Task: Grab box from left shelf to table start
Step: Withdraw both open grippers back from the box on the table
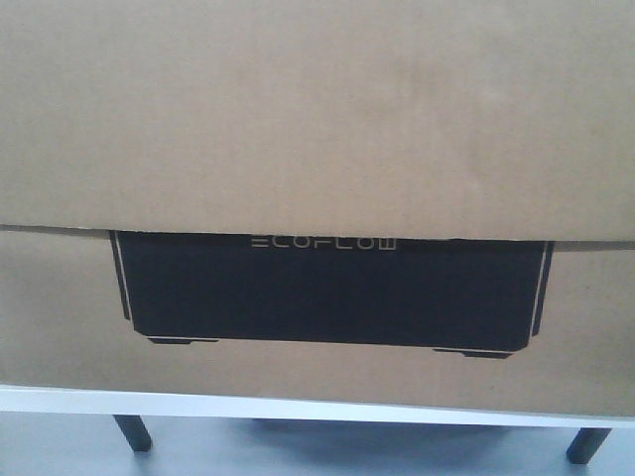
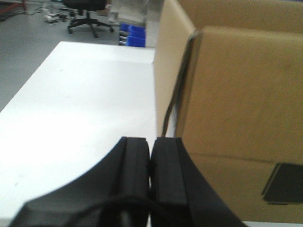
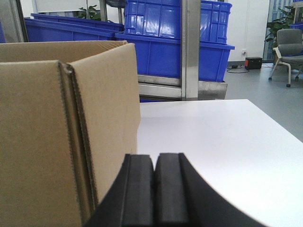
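Observation:
The brown cardboard box [image 1: 317,119] with its black ECOFLOW panel fills the front view and stands on the white table [image 1: 298,405]. My left gripper [image 2: 151,142] is shut with nothing between its fingers, low over the table [image 2: 85,104], just left of the box's [image 2: 236,94] side wall. On the other side, my right gripper [image 3: 155,158] is also shut and empty, just right of the box [image 3: 61,132] above the tabletop [image 3: 213,137]. Whether either gripper touches the cardboard cannot be told. A silver-railed shelf [image 3: 158,90] stands behind the table; I cannot tell if it is the left shelf.
Blue plastic bins [image 3: 170,42] sit on the shelf, with a metal upright [image 3: 190,47] in front. An office chair [image 3: 289,47] stands far right, another [image 2: 87,14] beyond the table's far end, near small blue bins [image 2: 132,33]. Dark table legs [image 1: 132,433] show below.

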